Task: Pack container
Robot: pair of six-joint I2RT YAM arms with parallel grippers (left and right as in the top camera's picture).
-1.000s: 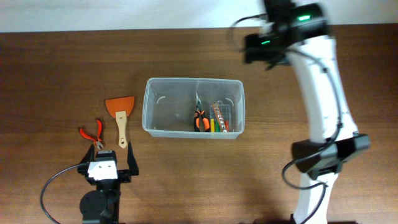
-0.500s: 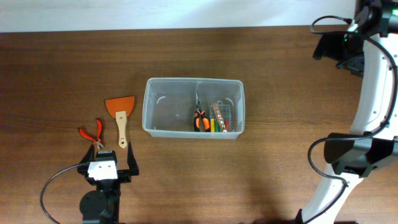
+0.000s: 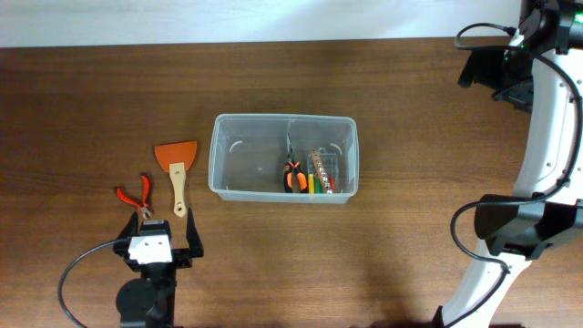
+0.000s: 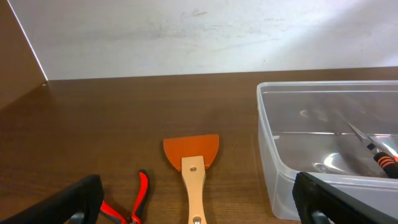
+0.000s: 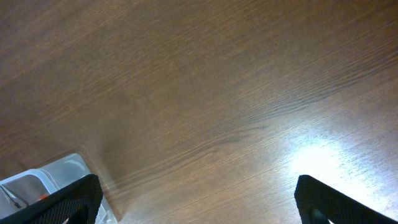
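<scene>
Nearest to us, the left gripper is hovering low at the near edge of the surface. Its jaws are spread wide with nothing between them, and it is sitting just as it sat a second ago. Just beyond it, the red-handled pliers and the orange scraper with the wooden handle are lying side by side, close but apart, at about 8 and 9 o'clock from the container. Both are lying where they lay a second ago.

The container is standing mid-surface, and in its right half it is holding orange-handled cutters and a small clear case of coloured bits.

Farthest off, the right gripper is what has changed. A second ago it was hanging near the container's far right corner, and now it is parked well clear at about 2 o'clock. Its jaws are splayed and empty over bare wood.

We are reading that as the right side finishing its part, so we are expecting the scraper and pliers to fall to the left arm.
</scene>
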